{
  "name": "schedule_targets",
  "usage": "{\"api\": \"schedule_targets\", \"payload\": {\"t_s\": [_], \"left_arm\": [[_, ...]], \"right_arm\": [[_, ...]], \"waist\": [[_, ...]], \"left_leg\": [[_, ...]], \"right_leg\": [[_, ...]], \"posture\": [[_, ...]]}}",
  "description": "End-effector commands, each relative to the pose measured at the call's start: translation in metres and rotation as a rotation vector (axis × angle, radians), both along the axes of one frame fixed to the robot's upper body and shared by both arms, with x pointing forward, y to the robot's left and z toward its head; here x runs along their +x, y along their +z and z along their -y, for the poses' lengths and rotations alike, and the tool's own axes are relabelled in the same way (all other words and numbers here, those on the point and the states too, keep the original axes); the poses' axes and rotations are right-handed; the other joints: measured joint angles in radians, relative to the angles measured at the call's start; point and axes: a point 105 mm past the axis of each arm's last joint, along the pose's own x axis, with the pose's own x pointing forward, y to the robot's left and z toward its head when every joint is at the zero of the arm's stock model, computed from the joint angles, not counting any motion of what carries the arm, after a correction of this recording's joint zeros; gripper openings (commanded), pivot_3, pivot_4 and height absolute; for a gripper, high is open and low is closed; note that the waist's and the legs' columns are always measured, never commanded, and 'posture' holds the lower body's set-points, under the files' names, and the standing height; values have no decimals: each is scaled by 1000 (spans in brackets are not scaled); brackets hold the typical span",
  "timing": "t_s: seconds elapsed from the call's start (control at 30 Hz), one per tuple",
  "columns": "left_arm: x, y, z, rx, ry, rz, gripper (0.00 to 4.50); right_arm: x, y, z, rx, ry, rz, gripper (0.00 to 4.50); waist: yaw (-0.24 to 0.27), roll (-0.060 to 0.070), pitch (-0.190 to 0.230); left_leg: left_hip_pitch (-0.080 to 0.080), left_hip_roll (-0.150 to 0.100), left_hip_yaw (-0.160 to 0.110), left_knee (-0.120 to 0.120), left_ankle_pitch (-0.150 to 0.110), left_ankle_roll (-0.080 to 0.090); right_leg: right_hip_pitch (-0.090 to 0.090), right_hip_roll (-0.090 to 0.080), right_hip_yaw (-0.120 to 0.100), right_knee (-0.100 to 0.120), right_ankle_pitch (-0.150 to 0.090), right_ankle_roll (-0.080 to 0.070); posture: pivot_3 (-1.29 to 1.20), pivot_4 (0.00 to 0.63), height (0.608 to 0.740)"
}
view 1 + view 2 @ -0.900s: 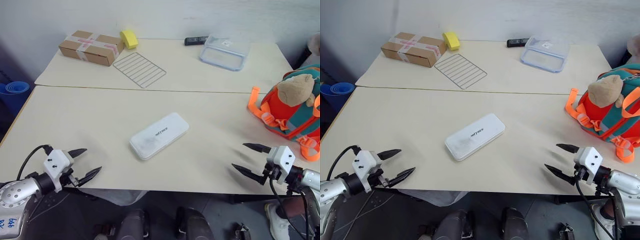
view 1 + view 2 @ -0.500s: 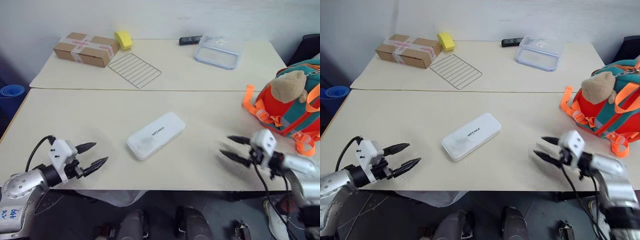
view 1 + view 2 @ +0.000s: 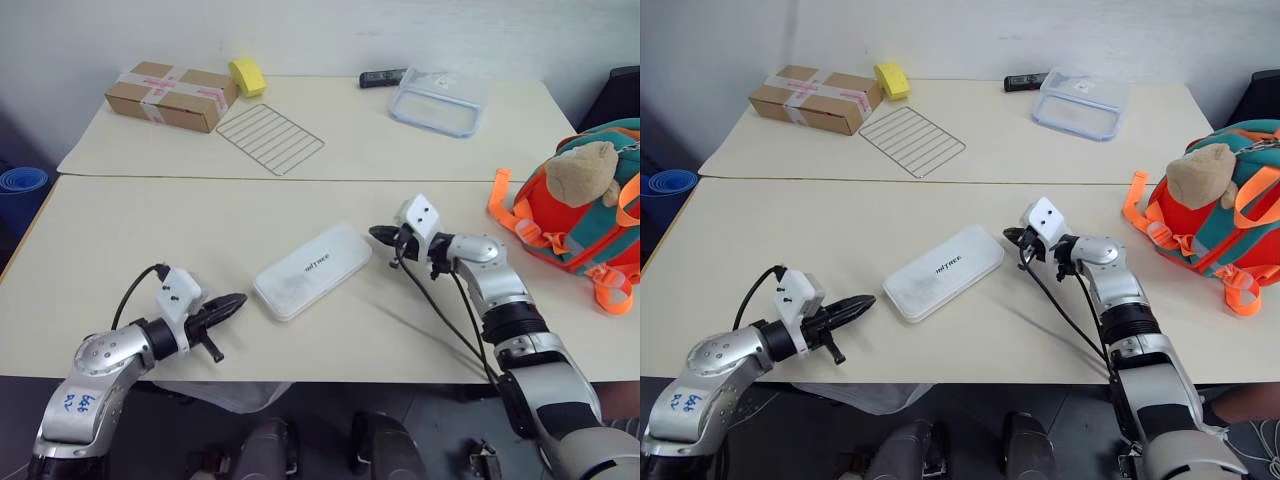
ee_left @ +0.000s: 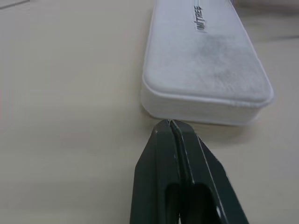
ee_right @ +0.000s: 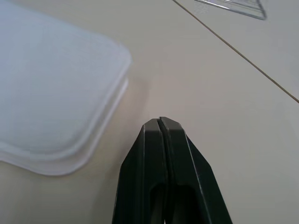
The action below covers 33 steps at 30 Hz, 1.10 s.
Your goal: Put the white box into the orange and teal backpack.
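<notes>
- White box [image 3: 312,271] lies flat on the near table [image 3: 150,240], about midway between the two grippers, its long axis running diagonally and its dark lettering facing up.
- Left gripper [image 3: 232,301] sits low over the table just beside the box's near short end — its two black fingers are pressed together, grasping nothing; in the left wrist view the fingertips [image 4: 169,125] almost meet the box's end wall, though contact cannot be told.
- Right gripper [image 3: 380,235] is just beside the box's far corner, its fingers likewise clenched on nothing; in the right wrist view the joined tips [image 5: 160,124] are close to the box's rounded corner, with a strip of bare table between them.
- Orange and teal backpack [image 3: 585,215] stands at the right edge of the near table, well apart from the box, with a tan plush toy [image 3: 583,175] at its top and orange straps [image 3: 515,212] trailing onto the table.
- On the far table are a brown taped cardboard box [image 3: 171,95], a yellow sponge [image 3: 248,76] just beside it, a wire rack [image 3: 271,139], a clear lidded container [image 3: 441,101] and a dark remote [image 3: 382,78].
</notes>
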Motion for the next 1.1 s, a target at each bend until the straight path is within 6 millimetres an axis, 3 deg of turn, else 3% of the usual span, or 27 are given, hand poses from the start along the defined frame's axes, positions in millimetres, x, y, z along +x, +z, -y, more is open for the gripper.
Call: {"api": "schedule_targets", "payload": {"t_s": [0.03,0.2,0.37,0.47,0.6,0.7,0.77,0.87,0.97,1.1], "left_arm": [[6,0,6,-9,-18,27,21],[9,-1,21,-50,-84,36,21],[12,-8,31,-50,-127,35,21],[13,-9,36,-55,-147,36,21],[12,-14,27,-65,-120,-4,21],[13,-12,4,-172,-34,-139,586],[3,-17,-13,-345,-6,-470,1158],[-8,-14,-20,-419,-11,-779,2117],[3,-1,-16,-497,-9,-921,3028],[22,8,6,-541,-45,-998,4268]], "right_arm": [[-10,6,-3,31,107,-2,0],[-29,1,5,32,178,-64,0],[-74,-3,8,40,311,-151,0],[-96,-12,20,-3,288,-197,0],[-102,-19,46,-31,142,-211,0],[-100,-21,65,-73,46,-193,0],[-103,-22,75,-104,24,-201,0],[-107,-24,79,-149,38,-209,0],[-110,-26,77,-191,74,-213,0],[-107,-24,69,-191,87,-199,0]], "waist": [[-2,0,0],[0,0,0],[4,0,0],[5,0,0],[5,0,0],[4,0,0],[4,0,0],[4,0,0],[11,0,0],[25,-1,0]], "left_leg": [[0,0,0,0,0,0],[1,0,0,0,0,0],[1,0,-1,0,0,0],[1,0,-1,0,0,0],[1,0,0,0,-2,-1],[1,1,0,0,-5,-6],[1,1,0,0,-3,-3],[2,1,-1,0,-2,-2],[3,1,-1,0,-2,-1],[3,0,-1,1,-1,-1]], "right_leg": [[0,0,0,0,0,0],[0,0,0,2,0,0],[0,-1,0,1,0,0],[0,-1,0,1,0,0],[0,-1,0,-3,0,0],[0,-1,0,-3,0,0],[0,0,0,-3,0,0],[0,0,0,-2,0,0],[2,0,0,-1,0,1],[2,2,1,3,0,1]], "posture": [[0,150,740],[0,150,740],[0,150,740],[0,150,740],[0,150,740],[0,150,740],[0,150,740],[0,150,740],[0,150,740],[0,150,740]]}}
